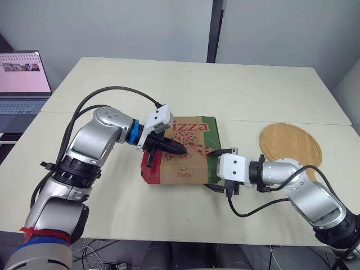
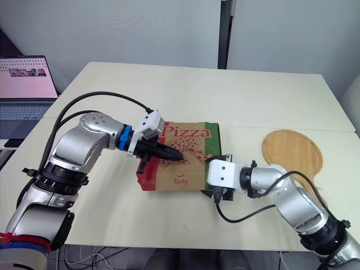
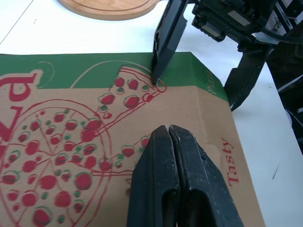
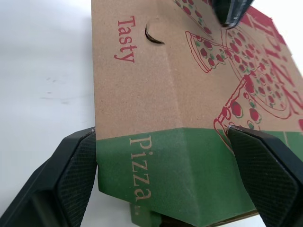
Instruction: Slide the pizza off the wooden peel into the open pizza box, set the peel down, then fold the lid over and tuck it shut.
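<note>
Resting on the lid of the closed brown-and-green cardboard pizza box (image 1: 184, 174), the left gripper (image 1: 180, 149) has its fingers together; the right gripper (image 4: 162, 135) has its fingers apart, straddling the box's green side.

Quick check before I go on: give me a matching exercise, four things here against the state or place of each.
1. brown-and-green cardboard pizza box
2. round wooden peel
3. left gripper
4. right gripper

A. shut, over the lid
B. open, astride the box's green edge
C. lying flat, right of the box
D. closed, lid down

Pairs: 1-D, 2-C, 3-A, 4-B.
</note>
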